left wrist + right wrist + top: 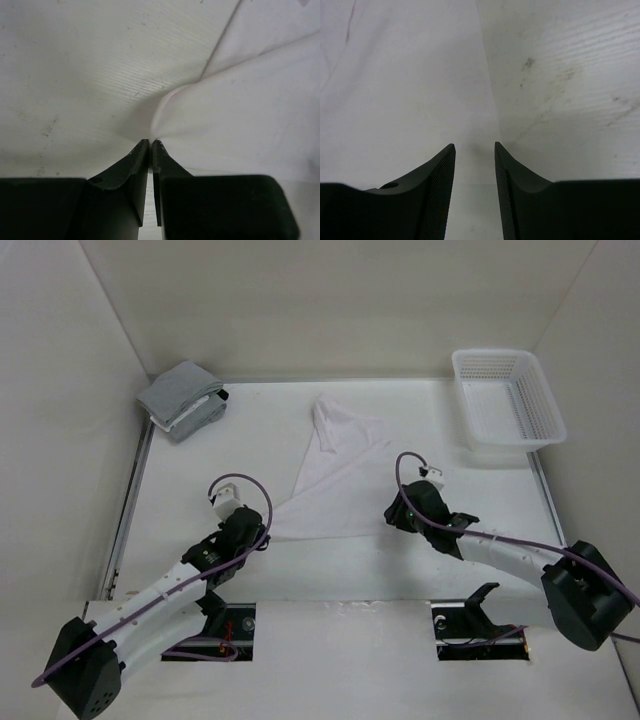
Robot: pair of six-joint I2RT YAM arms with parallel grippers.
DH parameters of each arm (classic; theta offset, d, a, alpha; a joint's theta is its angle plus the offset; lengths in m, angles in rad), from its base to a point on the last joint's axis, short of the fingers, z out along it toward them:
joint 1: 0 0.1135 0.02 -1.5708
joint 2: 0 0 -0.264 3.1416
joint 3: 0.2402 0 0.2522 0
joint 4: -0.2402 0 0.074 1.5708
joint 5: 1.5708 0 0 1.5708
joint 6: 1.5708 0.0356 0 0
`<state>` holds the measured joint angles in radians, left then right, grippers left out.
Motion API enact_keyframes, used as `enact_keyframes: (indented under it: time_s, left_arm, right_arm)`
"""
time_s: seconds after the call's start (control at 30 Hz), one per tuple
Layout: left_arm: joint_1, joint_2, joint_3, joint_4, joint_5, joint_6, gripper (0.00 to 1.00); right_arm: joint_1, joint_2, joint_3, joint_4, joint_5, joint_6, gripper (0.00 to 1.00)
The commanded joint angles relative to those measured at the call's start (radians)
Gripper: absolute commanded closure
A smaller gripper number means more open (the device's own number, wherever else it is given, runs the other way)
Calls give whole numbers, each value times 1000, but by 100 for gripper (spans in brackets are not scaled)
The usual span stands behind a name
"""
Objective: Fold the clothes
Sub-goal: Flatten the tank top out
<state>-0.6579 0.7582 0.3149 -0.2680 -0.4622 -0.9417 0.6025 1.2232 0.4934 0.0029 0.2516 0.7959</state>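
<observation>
The clothes (335, 475) are clamped at their lower-left corner by the left gripper (151, 143), seemingly for a fold. The right gripper (475, 146) hovers over the lower-right edge, jaws apart.

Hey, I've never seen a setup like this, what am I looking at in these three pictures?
Two robot arms are bolted at the near edge of a table. The wide picture comes from a fixed camera above and behind them; the other two come from a camera on each wrist. On the table lie a white garment, a white plastic basket and a grey-and-white cloth bundle. The left end effector is closed, apparently pinching the garment's corner. The right end effector is open above the garment's edge, holding nothing.
</observation>
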Motion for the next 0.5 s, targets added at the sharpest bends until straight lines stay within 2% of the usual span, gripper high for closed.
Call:
enact_keyframes:
  time_s: [0.0,0.2,0.37,0.47]
  left_arm:
    - [34,0,-30,67,33,46,92]
    - [79,7,-54,147,105,73,92]
    - [94,-20,-66,162,129,80,92]
    - [112,-46,-73,161,129,87,92]
  right_arm:
    - [59,-25,-10,-96,83,80,57]
    - [102,30,8,-142,106,117,61]
    - [116,32,23,-188,160,144,62]
    - [118,62,40,-201,158,144,66]
